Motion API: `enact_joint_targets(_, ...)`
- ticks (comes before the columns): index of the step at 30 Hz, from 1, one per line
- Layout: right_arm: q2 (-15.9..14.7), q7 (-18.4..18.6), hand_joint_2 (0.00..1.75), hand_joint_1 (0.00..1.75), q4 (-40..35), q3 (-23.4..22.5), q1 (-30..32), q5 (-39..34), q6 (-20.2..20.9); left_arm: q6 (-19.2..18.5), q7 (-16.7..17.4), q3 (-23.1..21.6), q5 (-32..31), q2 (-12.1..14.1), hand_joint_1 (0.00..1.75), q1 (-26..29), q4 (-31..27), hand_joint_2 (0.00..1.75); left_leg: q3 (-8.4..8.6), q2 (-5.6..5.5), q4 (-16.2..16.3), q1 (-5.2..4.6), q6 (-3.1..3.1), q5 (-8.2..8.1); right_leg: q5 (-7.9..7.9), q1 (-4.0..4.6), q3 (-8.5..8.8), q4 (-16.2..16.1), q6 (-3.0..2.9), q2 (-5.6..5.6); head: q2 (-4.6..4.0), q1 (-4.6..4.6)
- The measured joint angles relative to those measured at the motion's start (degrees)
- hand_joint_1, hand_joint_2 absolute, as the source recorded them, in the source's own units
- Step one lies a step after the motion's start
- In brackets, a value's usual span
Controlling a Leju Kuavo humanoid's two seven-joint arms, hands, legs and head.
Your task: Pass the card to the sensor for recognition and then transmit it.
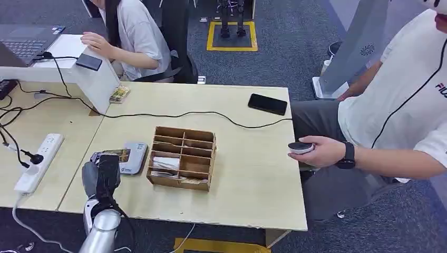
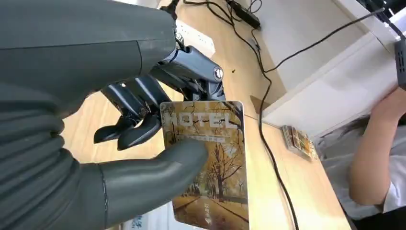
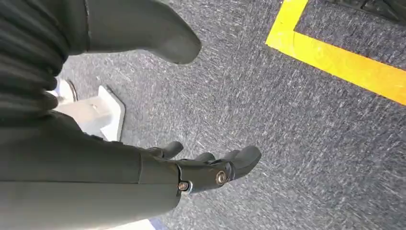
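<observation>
My left hand [image 1: 103, 176] pinches a hotel card [image 2: 210, 163] with an autumn-tree picture between the thumb [image 2: 158, 172] and the dark fingers [image 2: 143, 110]. In the head view the card [image 1: 112, 154] is held just above the left end of the grey card sensor [image 1: 134, 156], near the table's front left. My right hand [image 3: 210, 170] hangs beside the body over the grey carpet, fingers apart and holding nothing.
A wooden compartment box [image 1: 183, 157] stands right of the sensor. A black cable [image 1: 174, 114] crosses the table; a phone [image 1: 267, 104] lies far right, a power strip [image 1: 39, 161] at left. One person's hand [image 1: 316, 152] holds a round device at the right edge; another person sits behind.
</observation>
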Motion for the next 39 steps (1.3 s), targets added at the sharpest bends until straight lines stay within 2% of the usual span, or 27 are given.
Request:
enact_joint_targets(21, 0.11, -0.02, 1.75, 0.0, 0.0, 0.13, -0.28, 1.07, 0.22, 3.1, 2.99, -0.18, -10.21, -0.77, 1.75, -2.89, 9.64, 1.75, 0.0, 0.01, 0.0, 0.0, 0.0, 0.0, 0.01, 0.0, 0.0, 0.0, 0.0, 0.02, 0.0, 0.02)
enact_joint_targets(39, 0.11, -0.13, 1.75, 0.0, 0.0, 0.15, -0.5, 1.2, 0.31, 3.48, 2.97, -0.17, -12.81, -1.75, 1.75, -5.27, 12.42, 1.75, 0.0, 0.01, 0.0, 0.0, 0.03, 0.03, 0.04, 0.0, 0.0, 0.0, -0.02, 0.02, 0.0, 0.02)
